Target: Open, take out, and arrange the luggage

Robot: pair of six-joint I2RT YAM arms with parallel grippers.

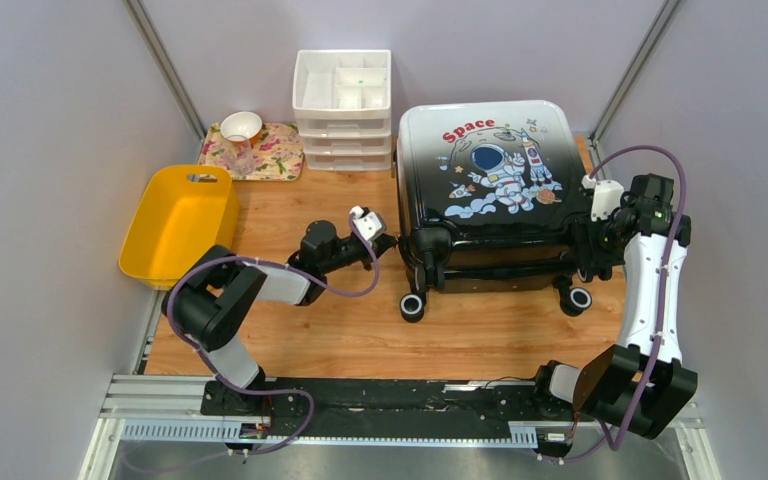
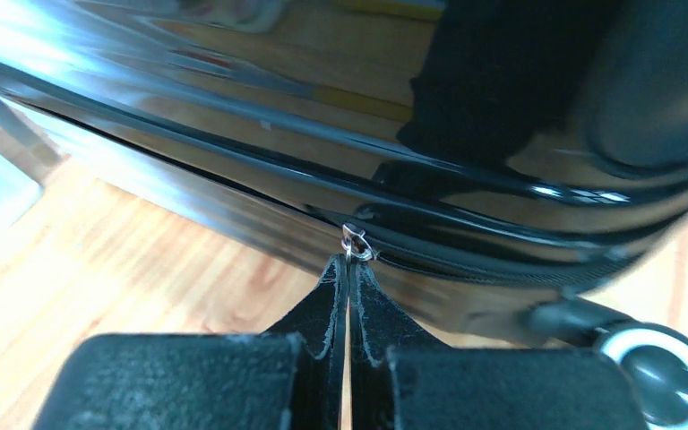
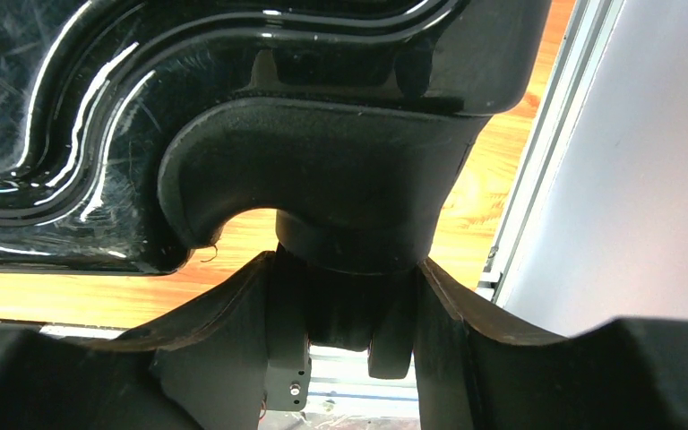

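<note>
The luggage (image 1: 485, 170) lies flat on the wooden table, astronaut "Space" print facing up and wheels toward the near edge. At its left side my left gripper (image 1: 385, 243) is shut. In the left wrist view the left gripper (image 2: 349, 269) pinches the small metal zipper pull (image 2: 356, 242) on the zip line of the glossy black shell (image 2: 502, 90). My right gripper (image 1: 592, 252) is at the luggage's right near corner. In the right wrist view the right gripper (image 3: 345, 264) has its fingers pressed on both sides of a black caster wheel (image 3: 349, 224) under the shell (image 3: 54, 134).
A yellow bin (image 1: 180, 220) stands at the left. A white drawer organizer (image 1: 343, 100) sits at the back, with a floral tray (image 1: 275, 155) holding a bowl (image 1: 241, 125) beside it. Two wheels (image 1: 412, 306) (image 1: 577, 297) stick out toward the near edge. Walls close in on both sides.
</note>
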